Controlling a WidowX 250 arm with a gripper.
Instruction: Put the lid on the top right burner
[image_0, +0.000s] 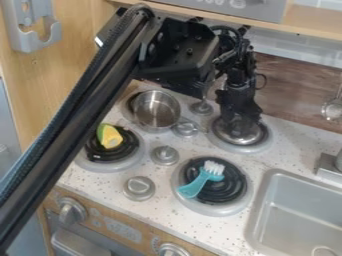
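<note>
Gripper (239, 120) hanging over top R burner (256, 148), nr bench (294, 150) back edge; can't tell if it's gripping. Metal lid (242, 136) sitting on that burner, right under gripper. Placing looking nearly done; letting go (if holding) + backing off prob. remaining. Saucepan (157, 110) standing twd back L corner, teal brush (196, 184) lying on front R burner (226, 209), wood-look backsplash (287, 85) running behind.

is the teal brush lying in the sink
No, the teal brush lies across the front right burner, to the left of the sink in the camera view.
</note>
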